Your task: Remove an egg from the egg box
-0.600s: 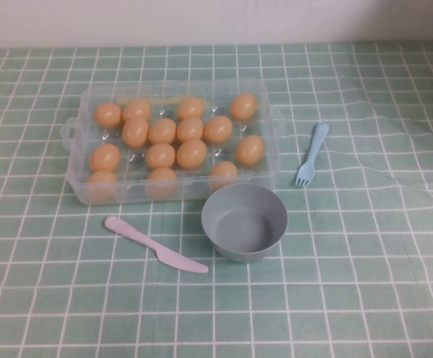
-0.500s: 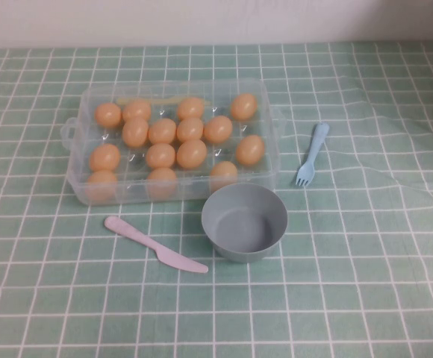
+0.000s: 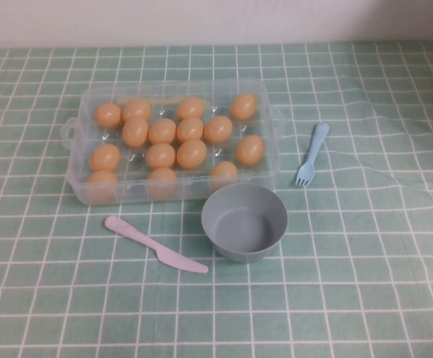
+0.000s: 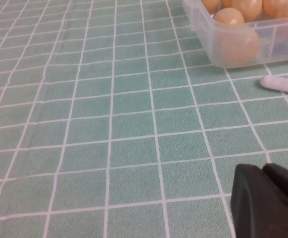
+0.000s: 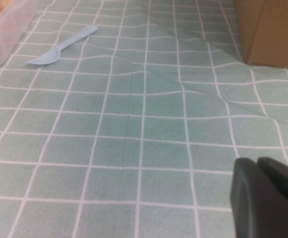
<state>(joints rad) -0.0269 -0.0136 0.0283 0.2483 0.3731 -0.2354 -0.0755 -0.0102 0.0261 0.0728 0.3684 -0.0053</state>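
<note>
**Fingers idle, every egg in the box**

Fingers on the left gripper (image 4: 270,201) and right gripper (image 5: 270,196) hold nothing; they are fully shut on both. Both hang low over bare cloth, well away from the egg box (image 3: 78,175). Choose an edge egg (image 3: 250,150), come straight down and close gently.

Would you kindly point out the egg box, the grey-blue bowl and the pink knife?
egg box (image 3: 264,95): high view, bare far-right corner of its rim.
grey-blue bowl (image 3: 244,192): high view, far rim.
pink knife (image 3: 131,233): high view, handle.
</note>
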